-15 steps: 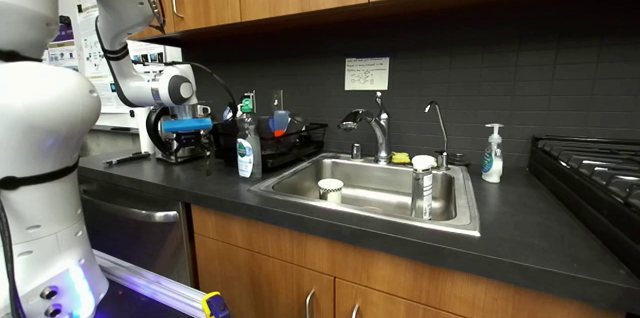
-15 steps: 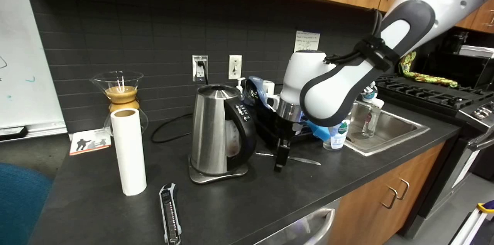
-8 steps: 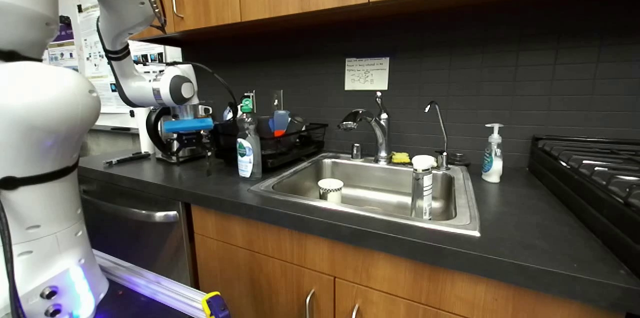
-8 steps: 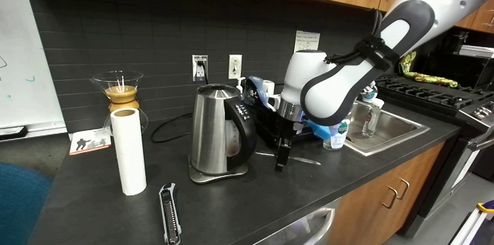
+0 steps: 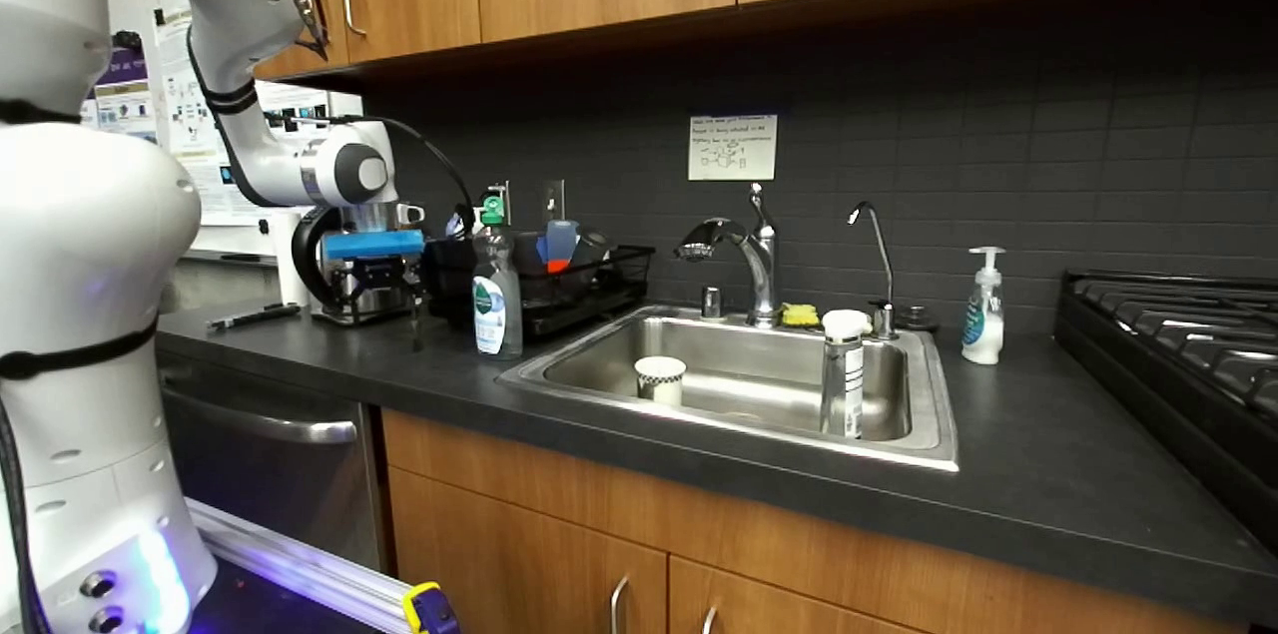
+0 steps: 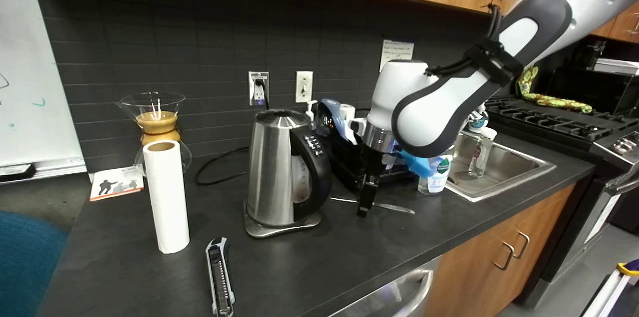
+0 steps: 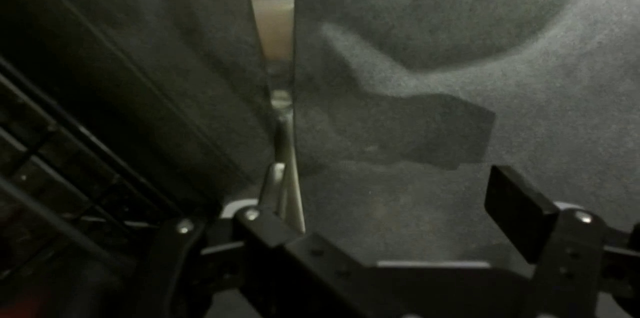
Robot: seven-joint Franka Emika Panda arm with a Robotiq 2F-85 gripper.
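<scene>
The table knife lay on the dark countertop beside the black wire dish rack. Above it hung the gripper, its jaws wide apart; in the wrist view one of its fingers overlapped the end of the knife's handle, and whether they touched could not be told. In an exterior view the electric kettle stood near the handle end, and the dish-soap bottle near the blade's tip.

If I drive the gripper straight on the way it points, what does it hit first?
Probably the dark countertop; one finger lines up close to the knife, so it might touch that first. Depth is unclear here.
</scene>
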